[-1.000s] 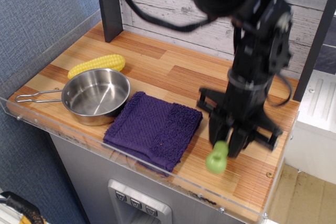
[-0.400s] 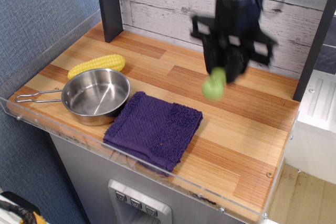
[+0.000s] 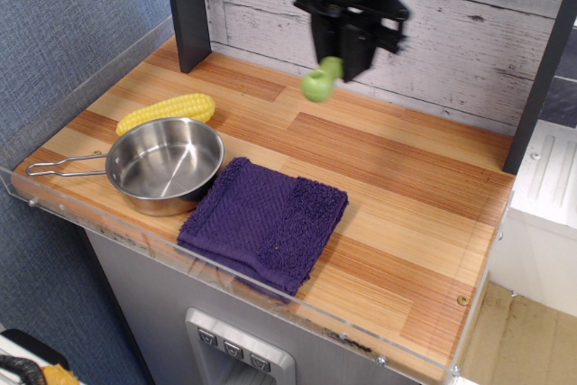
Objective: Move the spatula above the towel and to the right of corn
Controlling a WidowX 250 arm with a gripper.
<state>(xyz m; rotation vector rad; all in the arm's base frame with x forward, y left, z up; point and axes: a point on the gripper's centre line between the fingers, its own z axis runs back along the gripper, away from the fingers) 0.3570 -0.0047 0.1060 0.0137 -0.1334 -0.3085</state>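
Observation:
My gripper hangs over the back of the wooden table, shut on the spatula. Only the lime-green handle sticks out below the fingers; the grey blade is hidden between them. The spatula is in the air, above the table. The dark purple towel lies at the front middle, well below and left of the gripper. The yellow corn lies at the left, behind the pan, far to the left of the gripper.
A steel pan with a wire handle stands at the front left, touching the towel's left edge. A dark post rises at the back left. A grey plank wall is right behind the gripper. A clear acrylic rim lines the front edge.
My gripper has carried the spatula from the front right of the table up and back, then to the left, to the back middle. Towel, corn and pan have not moved.

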